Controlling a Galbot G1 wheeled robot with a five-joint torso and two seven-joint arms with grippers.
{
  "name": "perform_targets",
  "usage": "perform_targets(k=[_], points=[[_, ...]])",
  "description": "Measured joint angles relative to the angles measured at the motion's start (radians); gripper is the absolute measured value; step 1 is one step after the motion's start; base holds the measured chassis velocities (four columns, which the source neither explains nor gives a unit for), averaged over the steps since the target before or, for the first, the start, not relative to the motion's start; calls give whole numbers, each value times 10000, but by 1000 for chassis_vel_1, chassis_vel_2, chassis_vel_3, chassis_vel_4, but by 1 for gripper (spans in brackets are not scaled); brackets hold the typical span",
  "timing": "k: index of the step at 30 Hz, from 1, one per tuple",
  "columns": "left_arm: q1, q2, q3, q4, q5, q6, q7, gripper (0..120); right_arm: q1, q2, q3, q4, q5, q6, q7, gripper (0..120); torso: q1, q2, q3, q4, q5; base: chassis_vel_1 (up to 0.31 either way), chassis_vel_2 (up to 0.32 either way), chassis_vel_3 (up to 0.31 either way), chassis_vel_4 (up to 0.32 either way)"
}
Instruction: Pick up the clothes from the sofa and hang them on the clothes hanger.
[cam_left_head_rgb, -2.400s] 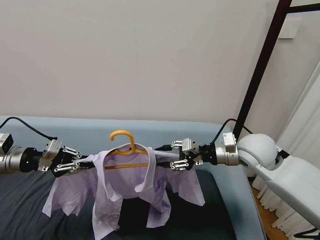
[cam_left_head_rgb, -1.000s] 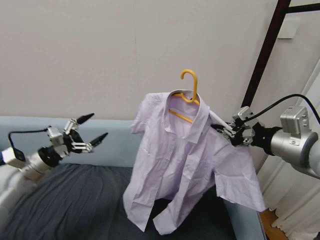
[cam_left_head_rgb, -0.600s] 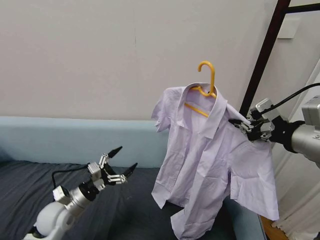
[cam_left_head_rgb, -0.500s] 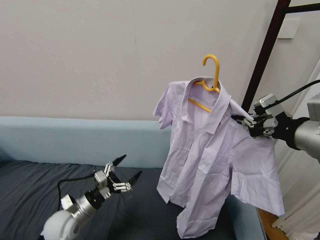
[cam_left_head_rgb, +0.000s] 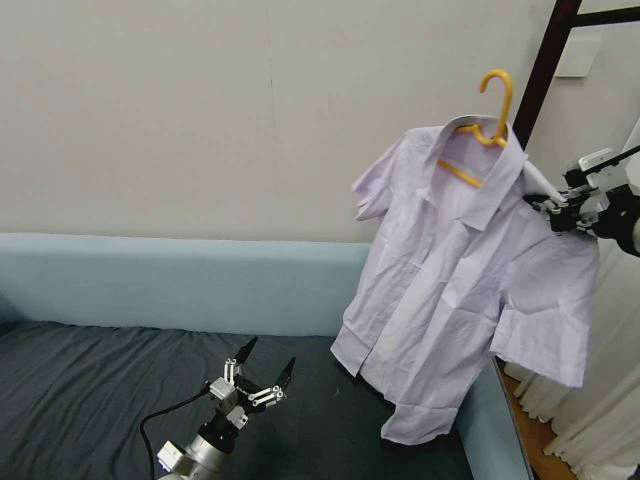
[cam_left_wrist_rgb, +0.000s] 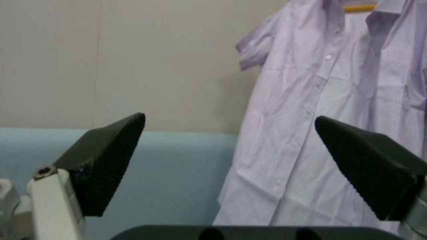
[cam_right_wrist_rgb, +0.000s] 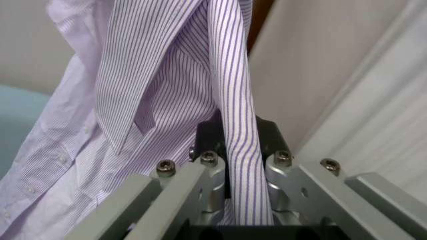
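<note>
A pale purple striped shirt (cam_left_head_rgb: 460, 270) hangs in the air on an orange hanger (cam_left_head_rgb: 487, 110), at the right in the head view. My right gripper (cam_left_head_rgb: 556, 212) is shut on the shirt's shoulder, and the right wrist view has the striped cloth (cam_right_wrist_rgb: 230, 115) pinched between the fingers. The hanger's hook sits close to the dark post of the clothes rack (cam_left_head_rgb: 545, 60). My left gripper (cam_left_head_rgb: 262, 375) is open and holds nothing, low over the dark sofa seat (cam_left_head_rgb: 90, 400). In the left wrist view the shirt (cam_left_wrist_rgb: 320, 130) hangs beyond its two dark fingertips (cam_left_wrist_rgb: 107, 155).
The sofa has a light blue backrest (cam_left_head_rgb: 170, 285) and a blue arm at the right (cam_left_head_rgb: 480, 420). A plain wall stands behind. White curtains (cam_left_head_rgb: 600, 400) hang at the far right beside the rack.
My right gripper carried the shirt and hanger up and to the right, toward the rack post. My left gripper sank lower over the seat and opened.
</note>
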Motion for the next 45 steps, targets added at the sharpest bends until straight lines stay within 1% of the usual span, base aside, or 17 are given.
perform_targets(k=[3, 9, 14, 15, 17, 20, 21, 22, 24, 26, 27, 28, 30, 31, 34, 35, 45], points=[[57, 27, 9, 72, 180, -20, -178, 100, 67, 271, -100, -599, -167, 67, 374, 4, 0, -1, 0, 0, 0, 0, 0, 0, 0], [87, 105, -5, 51, 261, -26, -564, 100, 272, 817, -494, -1592, -350, 198, 1700, 4, 0, -1, 1, 1, -4, 0, 0, 0, 0], [153, 187, -57, 6, 258, -80, -582, 100, 1197, 1193, -1309, -2944, -111, 162, 2285, 4, 0, -1, 0, -2, -6, 0, 0, 0, 0], [153, 187, -57, 6, 258, -80, -582, 100, 1197, 1193, -1309, -2944, -111, 162, 2285, 4, 0, -1, 0, -2, -6, 0, 0, 0, 0], [184, 246, -119, 24, 237, -159, -598, 100, 1936, 1406, -2208, -3450, -245, 159, 2265, 4, 0, 0, -2, -8, -5, 0, 0, 0, 0], [168, 281, -205, 93, 209, -194, -673, 100, 3932, 2184, -4119, -4501, -1066, 109, 2150, 4, 0, -1, 0, -5, -2, 0, 0, 0, 0], [168, 281, -205, 93, 209, -194, -673, 100, 3932, 2184, -4119, -4501, -1066, 109, 2150, 4, 0, -1, 0, -5, -2, 0, 0, 0, 0], [128, 286, -254, 109, 181, -195, -727, 100, 4722, 2628, -4920, -4994, -1618, 188, 2038, 4, -1, 0, -1, -4, -13, 0, 0, 0, 0], [63, 300, -342, 118, 103, -195, -792, 100, 5851, 3604, -5962, -5788, -2164, 223, 2034, 4, 1, -1, 1, 1, -8, 0, 0, 0, 0], [37, 325, -427, 129, 12, -195, -843, 100, 6636, 4612, -6564, -6522, -2286, 243, 2306, 4, 2, -2, 3, 10, -7, 0, 0, 0, 0], [37, 325, -427, 129, 12, -195, -843, 100, 6636, 4612, -6564, -6522, -2286, 243, 2306, 4, 2, -2, 3, 10, -7, 0, 0, 0, 0], [44, 347, -480, 150, -31, -204, -883, 100, 6930, 5031, -6726, -6856, -2313, 265, 2457, 4, 3, -2, 3, 11, -16, 0, 0, 0, 0], [90, 408, -574, 187, -120, -279, -904, 100, 7305, 5771, -6902, -7431, -2324, 330, 2829, 4, 2, -1, 0, 8, -17, 0, 0, 0, 0], [129, 456, -639, 222, -180, -341, -922, 100, 7463, 6213, -6926, -7867, -2281, 377, 3141, 4, 2, -1, 0, 1, -12, 0, 0, 0, 0], [150, 490, -673, 248, -213, -386, -941, 100, 7552, 6536, -6906, -8162, -2212, 441, 3356, 4, 2, -1, 1, -2, -6, 0, 0, 0, 0], [174, 540, -703, 289, -242, -441, -974, 100, 7650, 6933, -6802, -8545, -2022, 533, 3621, 4, 2, -1, 1, 0, -8, 0, 0, 0, 0], [180, 525, -613, 296, -216, -474, -1018, 100, 8004, 7738, -6314, -9798, -1372, 769, 3727, 4, 1, -1, 0, -1, -6, 0, 0, 0, 0]])
